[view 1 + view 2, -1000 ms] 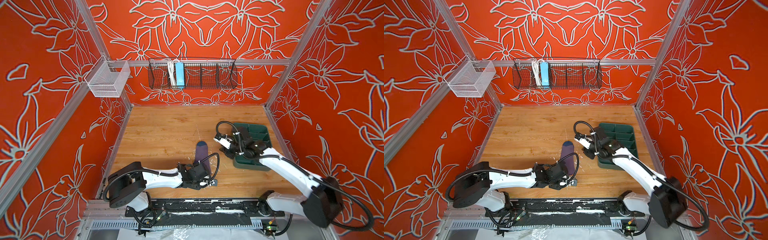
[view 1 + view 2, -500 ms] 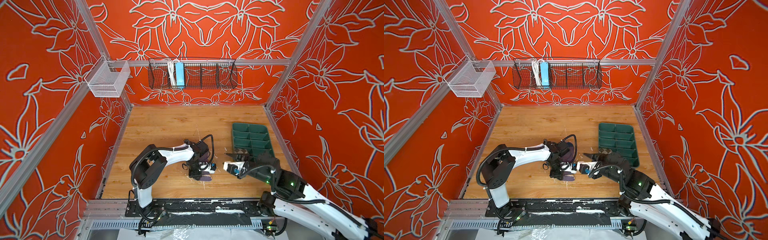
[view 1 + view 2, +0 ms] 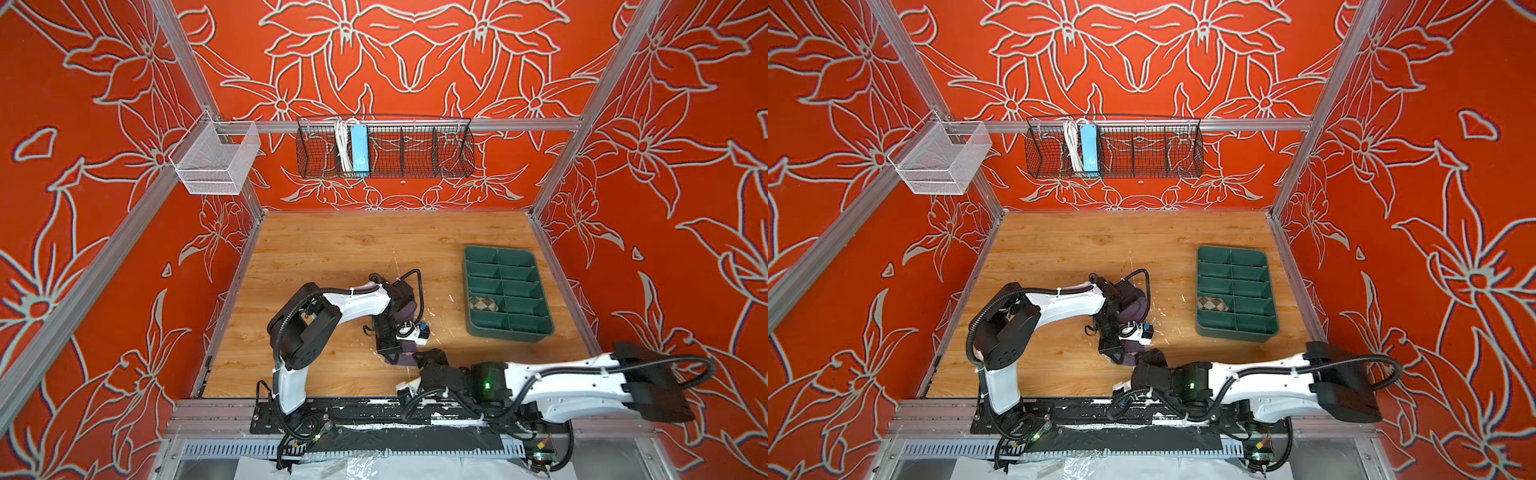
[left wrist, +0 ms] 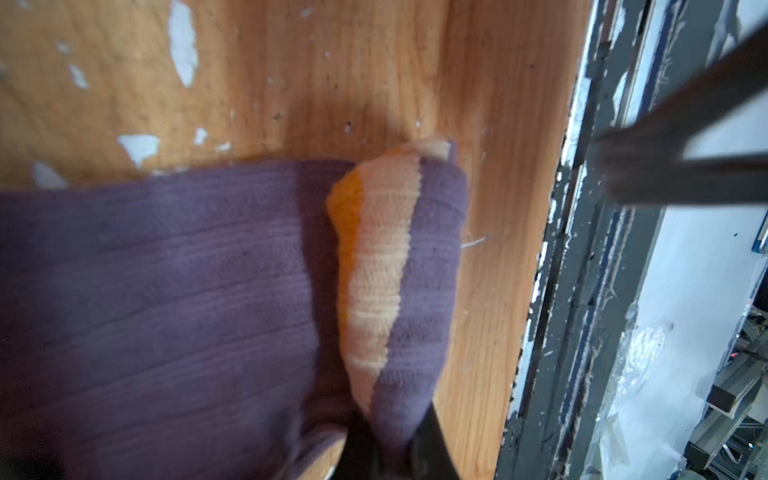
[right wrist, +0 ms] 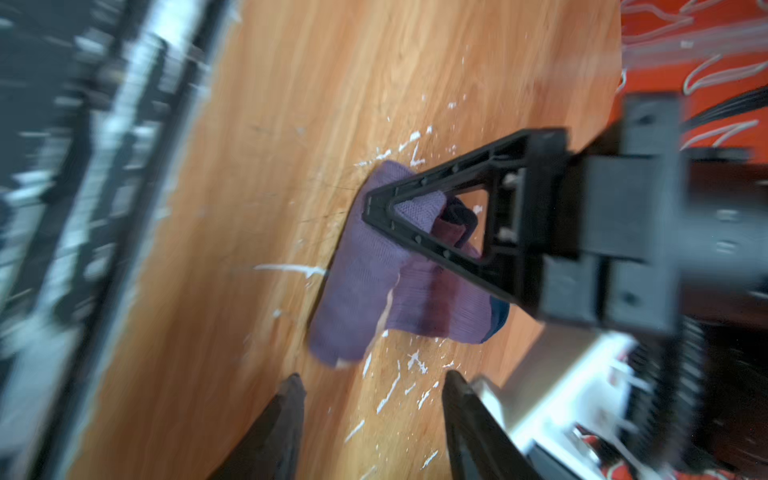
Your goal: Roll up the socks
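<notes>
Argyle sock: now rolled, in green tray. Right gripper: arrives beside purple sock, spread. Left gripper: pinching its folded cuff.

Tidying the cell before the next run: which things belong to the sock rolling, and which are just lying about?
In the job: ribbed purple sock; rolled beige argyle sock; green divided plastic tray holding it.
Lying about: black wire wall basket; blue power strip inside it; white mesh basket.
</notes>
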Tool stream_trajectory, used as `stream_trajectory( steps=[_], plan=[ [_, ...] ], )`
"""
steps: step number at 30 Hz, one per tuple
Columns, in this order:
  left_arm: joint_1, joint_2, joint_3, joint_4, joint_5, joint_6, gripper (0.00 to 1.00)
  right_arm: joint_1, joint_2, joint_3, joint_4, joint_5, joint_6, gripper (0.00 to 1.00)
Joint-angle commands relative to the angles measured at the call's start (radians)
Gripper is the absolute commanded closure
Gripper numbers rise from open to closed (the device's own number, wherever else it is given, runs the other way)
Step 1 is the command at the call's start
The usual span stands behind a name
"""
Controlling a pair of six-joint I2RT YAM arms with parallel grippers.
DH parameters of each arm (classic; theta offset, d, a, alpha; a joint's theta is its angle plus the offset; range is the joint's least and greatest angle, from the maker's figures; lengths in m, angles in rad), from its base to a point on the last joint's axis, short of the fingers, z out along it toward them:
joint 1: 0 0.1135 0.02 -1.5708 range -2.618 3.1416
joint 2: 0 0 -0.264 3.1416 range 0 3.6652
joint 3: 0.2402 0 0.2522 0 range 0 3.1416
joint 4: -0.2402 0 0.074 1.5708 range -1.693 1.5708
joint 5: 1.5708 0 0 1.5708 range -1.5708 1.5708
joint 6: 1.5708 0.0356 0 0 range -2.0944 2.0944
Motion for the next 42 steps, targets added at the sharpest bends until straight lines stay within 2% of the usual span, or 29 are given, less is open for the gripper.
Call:
stream_trajectory(
  steps=[1, 7, 9, 14, 17, 19, 21, 24, 26, 30, 32, 34, 36, 40, 42],
  plan=[
    [0.007, 0.026, 0.007, -0.046, 0.012, 0.004, 1.0, -0.013, 0.104, -0.007, 0.211, 0.121, 0.053, 0.43],
    [0.007, 0.026, 0.007, -0.044, 0.01, 0.003, 0.99, -0.043, 0.228, -0.016, 0.273, 0.07, 0.092, 0.45],
    [0.007, 0.02, 0.004, -0.04, 0.009, 0.001, 0.97, -0.058, 0.249, -0.012, 0.258, 0.057, 0.103, 0.53],
    [0.007, -0.051, -0.024, 0.001, 0.024, 0.001, 0.89, -0.078, 0.254, 0.022, 0.112, -0.028, 0.122, 0.85],
    [0.007, -0.125, -0.049, 0.031, 0.013, 0.007, 0.85, -0.09, 0.229, 0.06, -0.047, -0.129, 0.135, 0.93],
    [0.007, -0.18, -0.066, 0.051, -0.012, 0.006, 0.81, -0.11, 0.209, 0.094, -0.168, -0.209, 0.152, 0.95],
    [0.008, -0.245, -0.085, 0.085, -0.046, -0.004, 0.73, -0.135, 0.195, 0.131, -0.278, -0.283, 0.17, 0.97],
    [0.008, -0.375, -0.138, 0.166, -0.136, -0.027, 0.6, -0.162, 0.181, 0.183, -0.42, -0.377, 0.184, 0.97],
    [0.01, -0.491, -0.197, 0.252, -0.234, -0.05, 0.56, -0.184, 0.18, 0.217, -0.49, -0.461, 0.179, 0.97],
    [0.011, -0.766, -0.343, 0.484, -0.53, -0.09, 0.52, -0.25, 0.216, 0.298, -0.573, -0.647, 0.158, 0.97],
    [0.011, -0.942, -0.426, 0.605, -0.698, -0.078, 0.4, -0.283, 0.255, 0.347, -0.605, -0.731, 0.145, 0.97],
    [0.012, -1.09, -0.466, 0.647, -0.768, -0.026, 0.33, -0.309, 0.3, 0.393, -0.631, -0.797, 0.126, 0.97],
    [0.013, -1.212, -0.466, 0.601, -0.729, 0.022, 0.26, -0.33, 0.361, 0.448, -0.668, -0.851, 0.102, 0.97],
    [0.011, -1.358, -0.41, 0.306, -0.441, 0.21, 0.27, -0.381, 0.523, 0.584, -0.769, -0.968, 0.064, 0.97],
    [0.008, -1.385, -0.407, 0.218, -0.358, 0.249, 0.29, -0.409, 0.607, 0.658, -0.825, -1.024, 0.052, 0.97]
  ],
)
